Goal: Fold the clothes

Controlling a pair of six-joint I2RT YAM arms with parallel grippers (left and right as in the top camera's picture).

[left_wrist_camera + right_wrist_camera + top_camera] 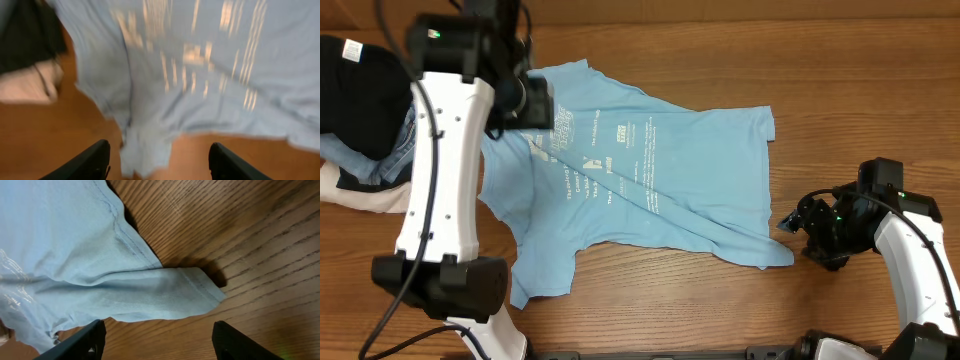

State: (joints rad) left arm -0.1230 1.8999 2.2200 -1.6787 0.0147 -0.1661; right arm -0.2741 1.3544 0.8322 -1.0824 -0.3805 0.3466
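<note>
Sky-blue T-shirt (700,170) beside dark clothes pile (355,95), left arm (445,170) across it

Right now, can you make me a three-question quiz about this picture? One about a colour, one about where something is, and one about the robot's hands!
1. What colour is the shirt?
A. red
B. light blue
C. green

2. Where is the dark pile?
A. on top of the shirt
B. to the left of the shirt
C. on the floor

3. How are the left hand and the right hand?
A. both open
B. both shut on the shirt
C. one open, one shut

Answers:
1. B, the cloth looks pale blue in every view.
2. B, the overhead view shows the pile at the far left, past the shirt's edge.
3. A, each wrist view shows that hand spread wide with nothing pinched.
</note>
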